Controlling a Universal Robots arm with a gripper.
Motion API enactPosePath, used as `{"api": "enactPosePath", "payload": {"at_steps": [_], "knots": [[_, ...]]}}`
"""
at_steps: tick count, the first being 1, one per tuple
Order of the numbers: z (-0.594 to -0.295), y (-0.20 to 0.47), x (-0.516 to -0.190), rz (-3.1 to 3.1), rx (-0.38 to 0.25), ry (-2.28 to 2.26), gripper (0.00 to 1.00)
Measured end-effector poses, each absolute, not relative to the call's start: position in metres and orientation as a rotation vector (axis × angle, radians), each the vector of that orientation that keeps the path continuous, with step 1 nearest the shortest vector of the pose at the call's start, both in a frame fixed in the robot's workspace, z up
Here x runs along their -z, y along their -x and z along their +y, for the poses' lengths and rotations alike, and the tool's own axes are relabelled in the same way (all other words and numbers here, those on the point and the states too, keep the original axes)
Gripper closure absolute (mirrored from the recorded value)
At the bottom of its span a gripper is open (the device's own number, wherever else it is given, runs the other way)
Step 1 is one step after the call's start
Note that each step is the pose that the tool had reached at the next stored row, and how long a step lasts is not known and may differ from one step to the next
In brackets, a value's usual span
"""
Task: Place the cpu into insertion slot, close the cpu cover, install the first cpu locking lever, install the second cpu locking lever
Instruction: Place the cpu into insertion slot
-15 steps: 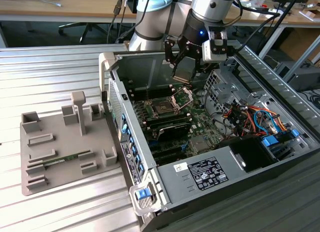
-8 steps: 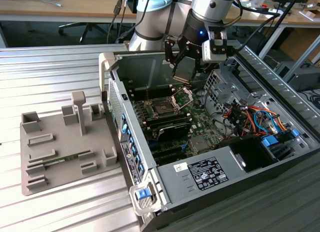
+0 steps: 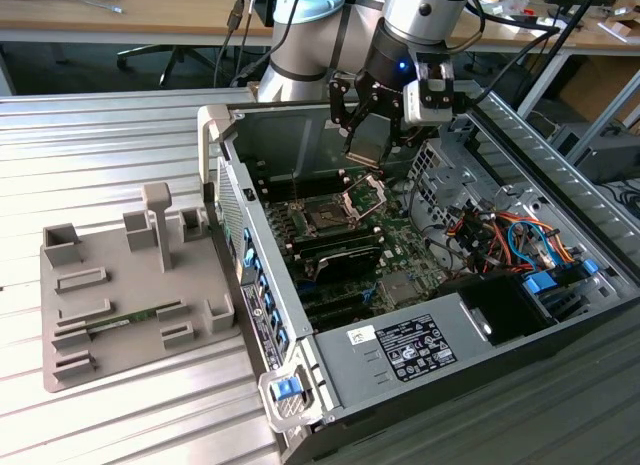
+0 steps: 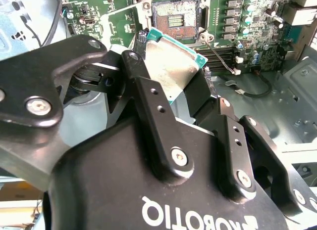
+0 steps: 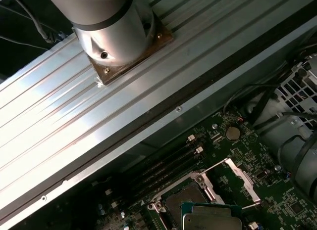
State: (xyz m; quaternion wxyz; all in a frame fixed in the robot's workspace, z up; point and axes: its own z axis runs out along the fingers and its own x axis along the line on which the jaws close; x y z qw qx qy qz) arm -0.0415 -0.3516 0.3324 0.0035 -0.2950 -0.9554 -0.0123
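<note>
- Here, the cpu is clamped by two opposite edges between the black fingers of the tool. The fingers are drawn in only as far as the chip's width. Its silvery top is tilted, with a green edge showing along the rim.
- In the exterior view, the tool holds the cpu in the air above the motherboard, touching nothing. It is close to the far wall of the computer case.
- The insertion slot lies open and bare on the motherboard below the chip, a dark square with a thin metal rim. In the second wrist view the insertion slot sits just beyond the chip's edge.
- In the first wrist view, the cpu partly overlaps the insertion slot.
- The cpu cover stands swung up off the slot along the slot's far side, nearest the tool. In the first wrist view the cpu cover shows as a silvery frame beside the slot.
- Long black memory slots run beside the socket, toward the near end of the case.
- Bundled coloured cables lie in the case along its edge at the exterior view's right.
- The case lies on its side, open, on the ribbed metal surface.
- A grey fixture tray rests on the surface at the exterior view's left, just beside the case. A green memory stick lies on it.
- The arm base is bolted to the surface behind the case's far wall.
</note>
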Motion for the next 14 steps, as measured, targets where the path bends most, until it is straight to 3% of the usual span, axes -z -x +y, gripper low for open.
{"api": "enactPosePath", "payload": {"at_steps": [14], "knots": [[-0.3515,0.0415,-0.332,-2.992,0.037,0.935,0.46]]}}
